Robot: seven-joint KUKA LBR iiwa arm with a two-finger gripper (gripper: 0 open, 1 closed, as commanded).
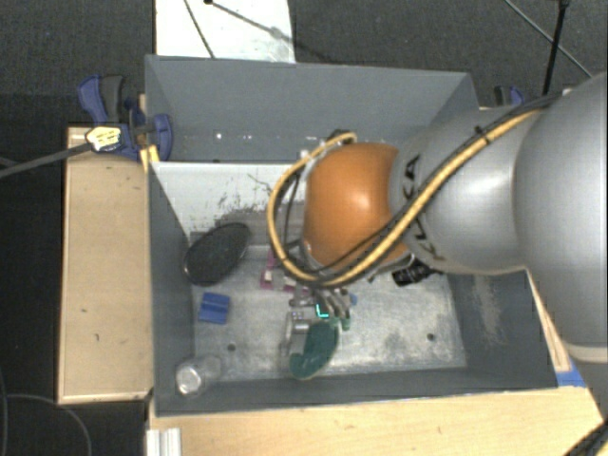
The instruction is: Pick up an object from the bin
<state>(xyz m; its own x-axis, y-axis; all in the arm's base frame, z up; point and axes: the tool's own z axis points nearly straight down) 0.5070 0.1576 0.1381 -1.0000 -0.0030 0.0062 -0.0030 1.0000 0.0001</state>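
Camera view: the pincer (319, 319) sits at lower centre of the bin (494, 326), directly over a dark green rounded object (312, 352) near the front wall. Whether the pincer is apart or together cannot be told. 1 blue block (215, 308) lies to the left.

Dark green rounded object (313, 351), flat at bin (171, 283) front, mid-width
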